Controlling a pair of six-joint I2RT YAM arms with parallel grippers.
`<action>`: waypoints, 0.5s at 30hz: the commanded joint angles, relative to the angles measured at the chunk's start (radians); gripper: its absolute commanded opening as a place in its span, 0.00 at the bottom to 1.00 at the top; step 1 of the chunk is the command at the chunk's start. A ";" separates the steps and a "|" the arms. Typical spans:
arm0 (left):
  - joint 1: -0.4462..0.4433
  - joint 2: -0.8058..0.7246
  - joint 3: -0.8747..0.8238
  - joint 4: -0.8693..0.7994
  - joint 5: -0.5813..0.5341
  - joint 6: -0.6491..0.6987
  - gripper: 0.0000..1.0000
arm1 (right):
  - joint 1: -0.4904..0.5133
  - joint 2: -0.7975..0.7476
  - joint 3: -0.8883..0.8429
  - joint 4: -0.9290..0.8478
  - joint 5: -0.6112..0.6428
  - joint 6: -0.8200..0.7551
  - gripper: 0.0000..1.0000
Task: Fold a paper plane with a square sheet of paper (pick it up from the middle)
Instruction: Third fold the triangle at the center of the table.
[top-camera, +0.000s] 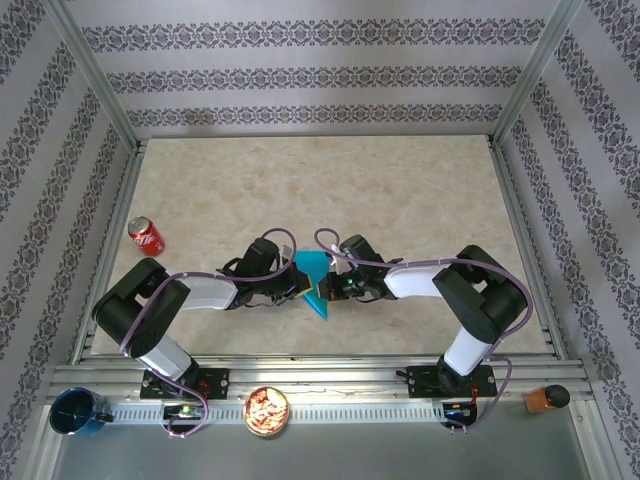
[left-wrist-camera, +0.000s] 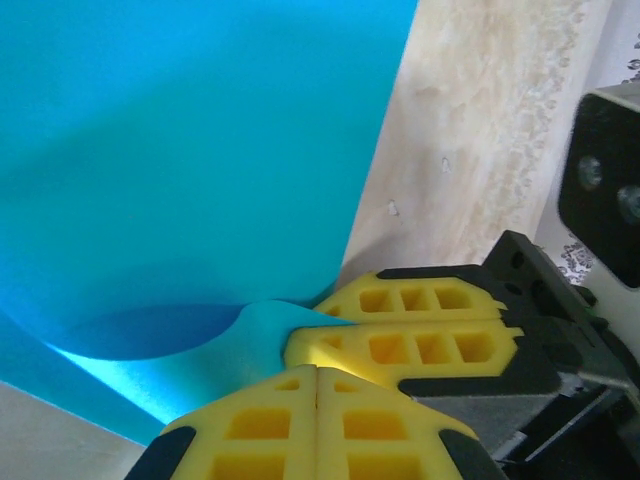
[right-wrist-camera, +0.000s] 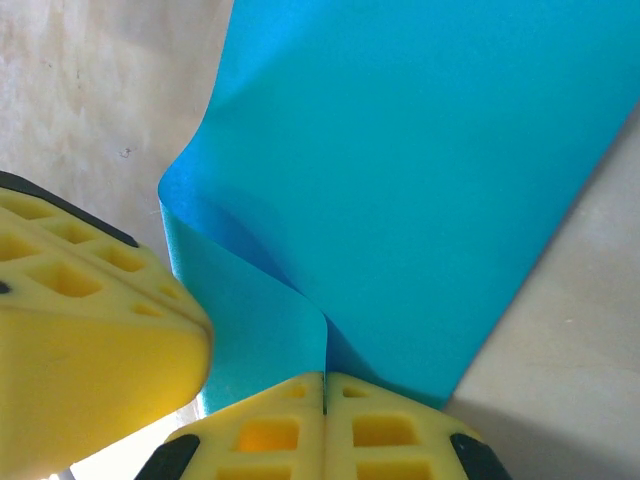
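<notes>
Thin turquoise-blue square sheet of paper (top-camera: 314, 272) is at the near middle of the beige table (top-camera: 400, 190), with the left gripper (left-wrist-camera: 316, 372) shut on nothing and right gripper (right-wrist-camera: 323, 385) pinched shut on it. Looks feather-light and floppy, creases easy, so I'd hold it gently by the middle fold.

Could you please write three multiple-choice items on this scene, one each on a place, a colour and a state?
1. Where is the soda can? A. on the table's left side B. on its right side C. at the far wall
2. What colour is the square sheet of paper? A. red B. turquoise-blue C. white
3. How is the right gripper? A. wide open B. shut on nothing C. shut on the sheet
Answers: A, it stands near the left edge; B, plainly turquoise-blue in all views; C, its fingers pinch a fold.
</notes>
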 joint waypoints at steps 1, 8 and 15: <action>-0.011 0.023 -0.013 0.040 0.015 -0.010 0.00 | -0.007 0.022 -0.007 -0.046 0.024 -0.009 0.00; -0.011 0.021 -0.029 0.023 -0.008 0.005 0.00 | -0.007 0.021 -0.010 -0.047 0.025 -0.011 0.00; -0.013 -0.050 -0.017 0.024 0.000 0.004 0.00 | -0.008 0.023 -0.010 -0.047 0.026 -0.012 0.00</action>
